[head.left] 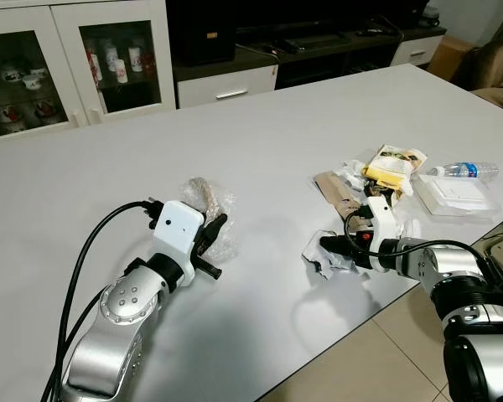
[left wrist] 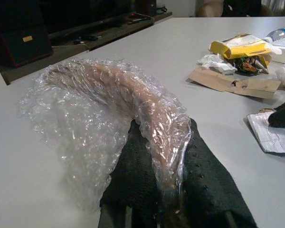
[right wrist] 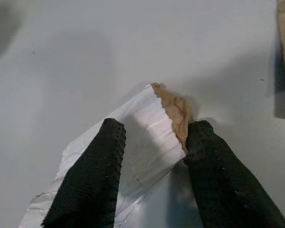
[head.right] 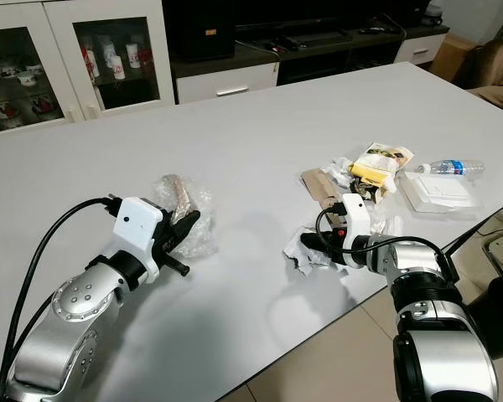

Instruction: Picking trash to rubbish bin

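A clump of bubble wrap [head.left: 203,197] with a brown strip inside is held up above the white table [head.left: 260,126], left of centre. My left gripper [head.left: 215,228] is shut on its near end; the left wrist view has both fingers [left wrist: 133,166] pinching the bubble wrap [left wrist: 109,104]. Near the table's front edge on the right lies a crumpled white wrapper [head.left: 317,258]. My right gripper [head.left: 325,245] is at it, open. In the right wrist view the two fingers [right wrist: 99,166] stand either side of the white wrapper [right wrist: 147,137], which has a torn brown edge.
Further trash lies behind the right gripper: a brown card piece [head.left: 331,188], a yellow packet [head.left: 391,165], a water bottle [head.left: 465,169] and a flat white box [head.left: 453,194]. Glass-door cabinets [head.left: 67,67] stand beyond the table. Tiled floor [head.left: 386,352] lies past the front edge.
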Tool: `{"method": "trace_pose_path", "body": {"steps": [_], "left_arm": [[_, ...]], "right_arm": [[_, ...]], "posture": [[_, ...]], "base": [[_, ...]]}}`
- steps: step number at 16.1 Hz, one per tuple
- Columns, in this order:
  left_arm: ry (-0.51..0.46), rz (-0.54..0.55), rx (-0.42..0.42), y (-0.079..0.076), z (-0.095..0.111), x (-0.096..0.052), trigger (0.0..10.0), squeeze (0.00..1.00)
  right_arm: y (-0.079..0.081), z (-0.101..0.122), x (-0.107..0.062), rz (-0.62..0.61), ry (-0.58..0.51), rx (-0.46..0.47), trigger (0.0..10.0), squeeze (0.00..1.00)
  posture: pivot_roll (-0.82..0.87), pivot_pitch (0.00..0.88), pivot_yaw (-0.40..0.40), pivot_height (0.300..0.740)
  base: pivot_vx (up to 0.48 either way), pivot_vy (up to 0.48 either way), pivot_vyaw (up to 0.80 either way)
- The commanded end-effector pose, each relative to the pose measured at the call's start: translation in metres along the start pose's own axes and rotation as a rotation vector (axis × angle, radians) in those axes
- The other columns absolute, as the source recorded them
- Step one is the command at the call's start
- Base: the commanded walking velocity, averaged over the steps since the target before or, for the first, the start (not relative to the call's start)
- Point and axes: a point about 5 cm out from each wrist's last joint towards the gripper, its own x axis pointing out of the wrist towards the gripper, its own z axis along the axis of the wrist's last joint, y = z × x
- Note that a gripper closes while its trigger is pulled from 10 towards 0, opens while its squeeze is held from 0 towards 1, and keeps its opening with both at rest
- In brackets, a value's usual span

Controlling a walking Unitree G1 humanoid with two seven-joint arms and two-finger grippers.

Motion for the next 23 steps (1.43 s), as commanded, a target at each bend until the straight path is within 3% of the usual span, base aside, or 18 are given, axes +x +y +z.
{"method": "trace_pose_path", "body": {"steps": [1, 7, 9, 10, 13, 15, 16, 17, 18, 20, 23], "left_arm": [[-0.006, -0.022, 0.006, -0.003, 0.002, 0.004, 10.0, 0.0], [-0.019, 0.009, -0.002, 0.0, 0.004, 0.01, 10.0, 0.0], [-0.01, 0.015, 0.02, 0.004, 0.005, 0.017, 10.0, 0.0], [-0.03, 0.079, 0.0, 0.015, 0.009, 0.015, 10.0, 0.0], [-0.043, 0.148, -0.025, 0.023, 0.009, 0.014, 10.0, 0.0], [-0.038, 0.151, -0.015, 0.025, 0.008, 0.016, 10.0, 0.0], [-0.032, 0.145, -0.021, 0.024, 0.007, 0.016, 10.0, 0.0], [0.005, 0.112, -0.064, 0.02, -0.001, 0.013, 10.0, 0.0], [0.098, 0.09, -0.082, 0.015, -0.018, 0.011, 10.0, 0.0], [0.193, 0.014, -0.066, 0.005, -0.033, 0.013, 10.0, 0.0], [0.237, -0.082, -0.05, -0.004, -0.036, 0.022, 10.0, 0.0]], "right_arm": [[-0.001, -0.003, -0.001, 0.02, -0.007, 0.049, 0.0, 0.0], [-0.002, 0.019, -0.013, 0.093, -0.143, 0.157, 0.0, 0.0], [0.0, 0.03, -0.017, 0.085, -0.171, 0.119, 0.0, 0.0], [0.003, 0.044, -0.024, 0.099, -0.238, 0.109, 0.0, 0.0], [0.014, 0.048, -0.033, 0.142, -0.224, 0.022, 0.0, 0.0], [0.01, 0.048, -0.031, 0.117, -0.211, -0.051, 0.0, 0.0], [0.006, 0.048, -0.031, 0.096, -0.245, -0.044, 0.0, 0.0], [-0.001, 0.045, -0.032, 0.047, -0.286, 0.036, 10.0, 0.0], [-0.008, 0.035, -0.03, -0.017, -0.269, 0.046, 10.0, 1.0], [-0.01, 0.021, -0.024, -0.021, -0.265, 0.095, 10.0, 1.0], [-0.005, 0.013, -0.012, 0.015, -0.243, 0.174, 10.0, 1.0]], "posture": [[-0.05, 0.0, -0.069, 0.74], [-0.04, 0.0, -0.093, 0.74], [-0.04, 0.0, -0.089, 0.74], [-0.04, 0.0, -0.085, 0.74], [-0.04, 0.0, -0.085, 0.74], [-0.04, 0.0, -0.083, 0.74], [-0.04, 0.0, -0.087, 0.74], [-0.04, 0.0, -0.09, 0.74], [-0.04, 0.0, -0.091, 0.74], [-0.04, 0.0, -0.089, 0.74], [-0.03, 0.0, -0.088, 0.74]], "base": [[0.0, 0.0, 0.0], [0.0, 0.0, 0.0], [0.0, 0.0, 0.0], [0.0, 0.0, 0.0], [0.0, 0.0, 0.0], [0.0, 0.0, 0.0], [0.0, 0.0, 0.0], [0.0, 0.0, 0.0], [0.0, 0.0, 0.0], [0.0, 0.0, 0.0], [0.0, 0.0, 0.0]]}}
